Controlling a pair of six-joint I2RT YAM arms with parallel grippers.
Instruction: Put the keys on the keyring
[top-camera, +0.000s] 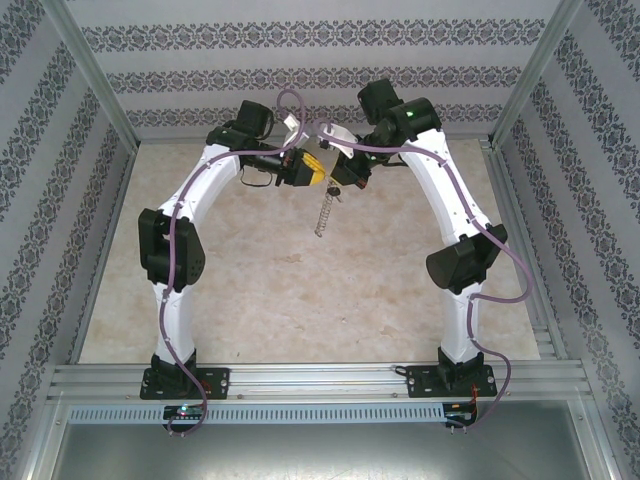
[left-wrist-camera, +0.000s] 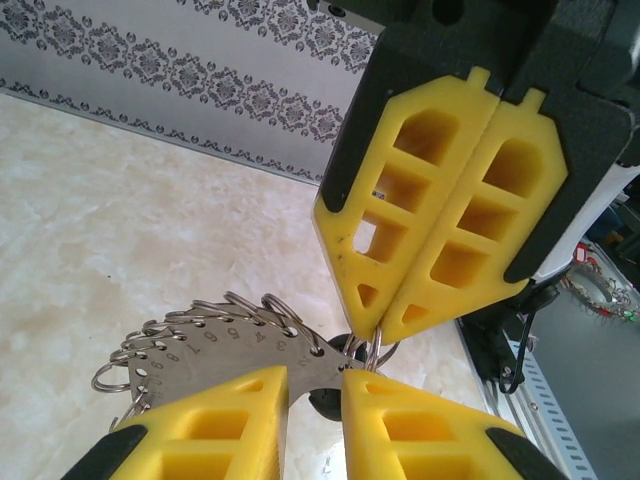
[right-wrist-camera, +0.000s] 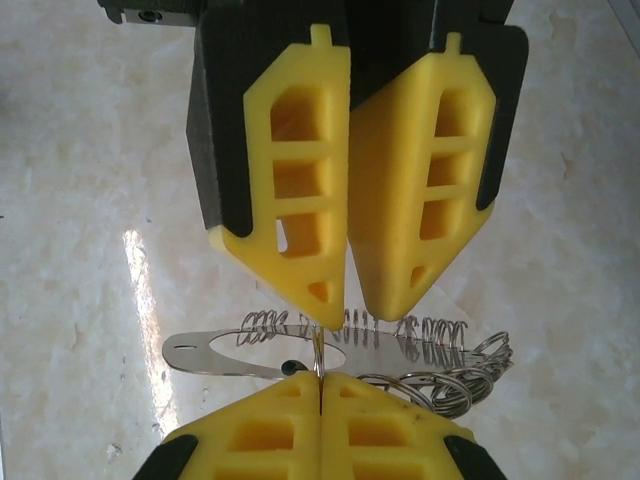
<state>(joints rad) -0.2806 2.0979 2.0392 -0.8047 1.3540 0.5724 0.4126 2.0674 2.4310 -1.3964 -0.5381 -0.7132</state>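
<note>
Right pincer (left-wrist-camera: 375, 338): clamping shut on one loop of the keyring (left-wrist-camera: 215, 350), pointing in from 12 o'clock. Left pincer (left-wrist-camera: 315, 385): straddling the hoop's edge narrowly, grip unclear, loops fanning toward 9 o'clock.

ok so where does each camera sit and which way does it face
Top external: fixed above and behind the robot, looking down across the pale marbled table; left arm and right arm show whole.
Left wrist: on the left arm, facing the right gripper, table and patterned wall behind; own yellow fingers at the bottom.
Right wrist: on the right arm, looking down at the table past the left gripper; own yellow fingers at the bottom.
Shared: both wrist views see the large silver loop-fringed metal keyring, from opposite sides.
</note>
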